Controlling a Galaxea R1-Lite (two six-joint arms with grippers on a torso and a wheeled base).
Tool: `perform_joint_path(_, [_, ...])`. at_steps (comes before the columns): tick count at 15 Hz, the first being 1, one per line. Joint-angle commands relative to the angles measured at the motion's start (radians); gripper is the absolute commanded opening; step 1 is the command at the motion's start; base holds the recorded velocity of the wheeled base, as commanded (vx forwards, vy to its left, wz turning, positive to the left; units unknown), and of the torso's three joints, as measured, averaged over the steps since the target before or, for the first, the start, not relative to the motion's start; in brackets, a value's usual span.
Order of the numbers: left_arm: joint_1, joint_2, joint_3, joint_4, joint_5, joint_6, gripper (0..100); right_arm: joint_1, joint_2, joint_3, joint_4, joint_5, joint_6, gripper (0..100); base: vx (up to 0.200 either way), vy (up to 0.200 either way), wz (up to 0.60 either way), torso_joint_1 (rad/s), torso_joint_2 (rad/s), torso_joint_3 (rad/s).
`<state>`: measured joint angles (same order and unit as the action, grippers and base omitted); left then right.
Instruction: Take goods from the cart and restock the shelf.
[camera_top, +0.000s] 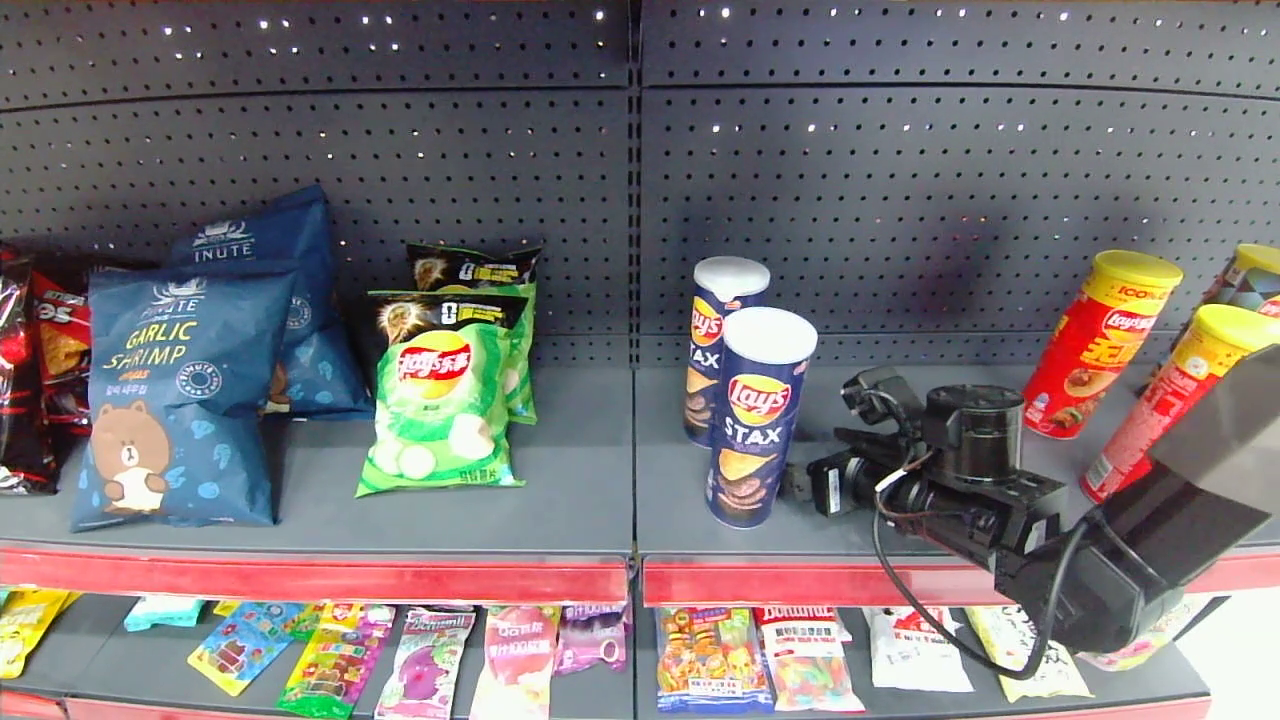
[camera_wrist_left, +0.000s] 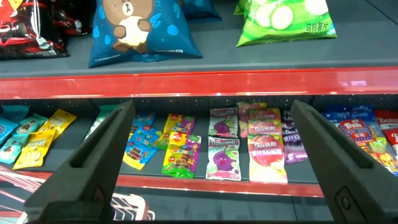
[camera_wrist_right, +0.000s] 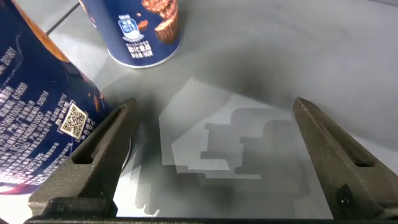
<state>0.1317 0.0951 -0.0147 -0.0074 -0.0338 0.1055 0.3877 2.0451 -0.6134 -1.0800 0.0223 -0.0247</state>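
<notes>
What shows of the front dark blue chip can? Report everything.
The front can is a tall dark blue tube, seemingly cardboard, white-lidded, with a red-and-yellow logo. It stands upright on the grey shelf near the red edge, ahead of a second like can. The open right gripper sits beside it; contact unclear.

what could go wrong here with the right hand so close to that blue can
The open right hand sits close beside the front blue can; a sideways swing could tip it into the rear blue can or off the shelf's red edge. Its black cable loops below that edge and might snag.
</notes>
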Motion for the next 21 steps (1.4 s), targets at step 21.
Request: perform_joint_path(21, [0.0,0.003,0.001,0.0,0.0,0.0,100,-0.021,-0.002,0.05,-0.001,-0.024,-0.008,100,0.0,0.0,0.0,0.0,0.0,0.0])
